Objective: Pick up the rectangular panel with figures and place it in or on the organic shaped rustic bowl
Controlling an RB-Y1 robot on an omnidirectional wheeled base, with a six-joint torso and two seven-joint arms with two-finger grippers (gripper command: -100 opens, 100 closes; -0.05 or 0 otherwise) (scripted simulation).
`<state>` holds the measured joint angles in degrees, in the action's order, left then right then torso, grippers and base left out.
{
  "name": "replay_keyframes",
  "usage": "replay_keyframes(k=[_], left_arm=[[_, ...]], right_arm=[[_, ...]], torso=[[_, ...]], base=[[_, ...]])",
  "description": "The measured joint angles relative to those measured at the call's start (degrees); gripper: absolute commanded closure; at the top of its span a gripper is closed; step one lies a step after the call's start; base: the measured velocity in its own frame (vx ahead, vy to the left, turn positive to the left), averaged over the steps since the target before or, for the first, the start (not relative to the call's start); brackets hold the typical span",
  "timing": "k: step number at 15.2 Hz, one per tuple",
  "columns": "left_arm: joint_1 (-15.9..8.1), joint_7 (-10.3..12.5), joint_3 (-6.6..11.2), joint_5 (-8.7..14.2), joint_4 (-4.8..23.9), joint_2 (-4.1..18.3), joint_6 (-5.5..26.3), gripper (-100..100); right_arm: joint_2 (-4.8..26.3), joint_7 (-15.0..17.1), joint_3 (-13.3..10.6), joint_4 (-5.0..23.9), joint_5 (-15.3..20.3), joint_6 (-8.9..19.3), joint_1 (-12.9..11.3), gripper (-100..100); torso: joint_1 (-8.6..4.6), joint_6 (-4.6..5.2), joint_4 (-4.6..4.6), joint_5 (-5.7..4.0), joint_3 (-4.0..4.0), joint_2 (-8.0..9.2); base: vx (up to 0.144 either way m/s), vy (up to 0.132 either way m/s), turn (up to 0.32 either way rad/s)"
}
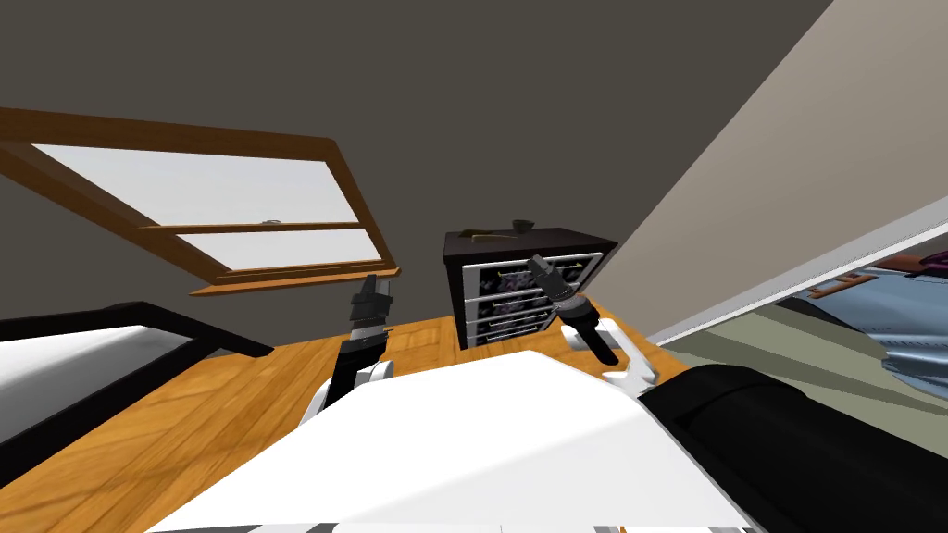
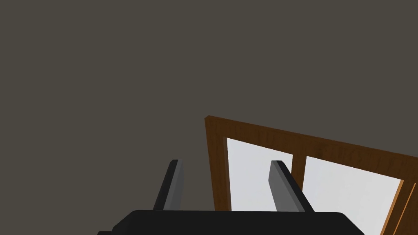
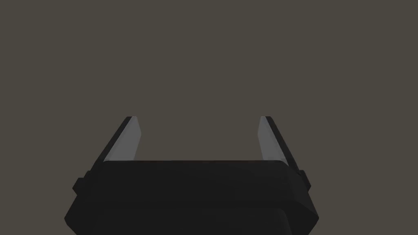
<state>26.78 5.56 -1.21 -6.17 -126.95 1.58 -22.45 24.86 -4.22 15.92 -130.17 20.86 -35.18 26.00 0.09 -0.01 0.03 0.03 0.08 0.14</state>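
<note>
— While our right gripper (image 3: 198, 118) and left gripper (image 2: 226, 163) are both wide open and hold nothing, where is the panel (image 1: 481, 237)?
— We think it lies flat on top of the dark dresser (image 1: 574, 242), near the small dark bowl (image 1: 524, 224), well away from us. We are only getting there. Next we must roll closer, then reach.
</note>
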Motion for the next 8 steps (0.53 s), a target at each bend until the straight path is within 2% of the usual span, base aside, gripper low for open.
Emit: replay_keyframes(k=[8], left_arm=[[0.0, 0.0, 0.0, 0.0, 0.0, 0.0, 0.0, 0]], right_arm=[[9.34, -2.92, 8.07, 2.69, 8.7, 0.15, -0.7, -100]], torso=[[0.08, 0.0, -0.02, 0.02, -0.05, -0.09]], base=[[-0.021, 0.049, 0.063]])
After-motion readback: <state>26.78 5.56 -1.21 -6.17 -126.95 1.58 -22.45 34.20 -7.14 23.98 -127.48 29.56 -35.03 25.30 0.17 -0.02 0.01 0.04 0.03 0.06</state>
